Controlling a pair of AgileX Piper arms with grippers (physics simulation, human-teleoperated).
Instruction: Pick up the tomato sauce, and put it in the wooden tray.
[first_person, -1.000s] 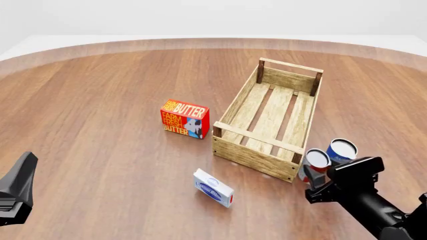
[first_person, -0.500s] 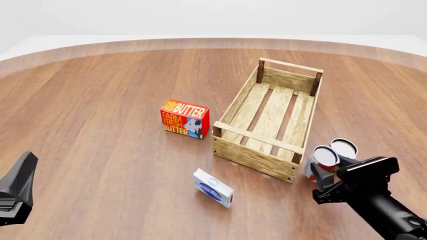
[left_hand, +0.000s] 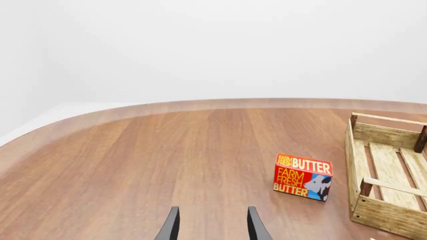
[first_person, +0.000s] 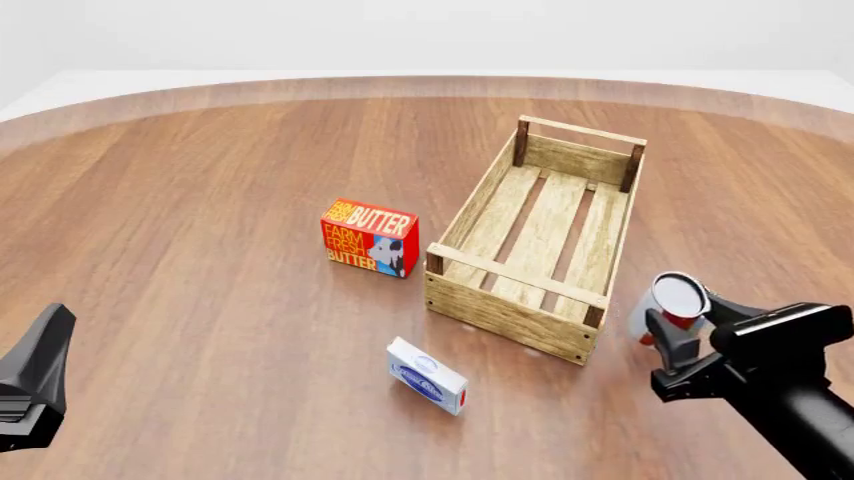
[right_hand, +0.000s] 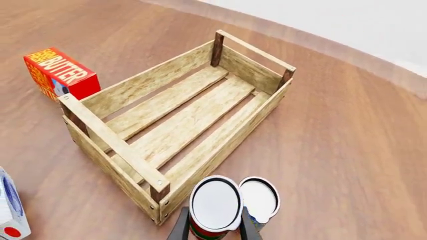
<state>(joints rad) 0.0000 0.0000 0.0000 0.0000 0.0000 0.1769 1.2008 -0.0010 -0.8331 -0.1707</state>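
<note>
Right gripper clamps the tomato sauce, a small cylinder with red label and flat silver-white lid, at lower right of the front view, just beside the wooden tray's near right corner. A second white-lidded can touches it. The tray is rough pale slats with dark corner posts. Left gripper stands parted, holding nothing. A glossy red butter box stands at centre.

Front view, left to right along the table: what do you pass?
Left gripper → butter box → blue-and-white carton → wooden tray → tomato sauce, in the right gripper.
</note>
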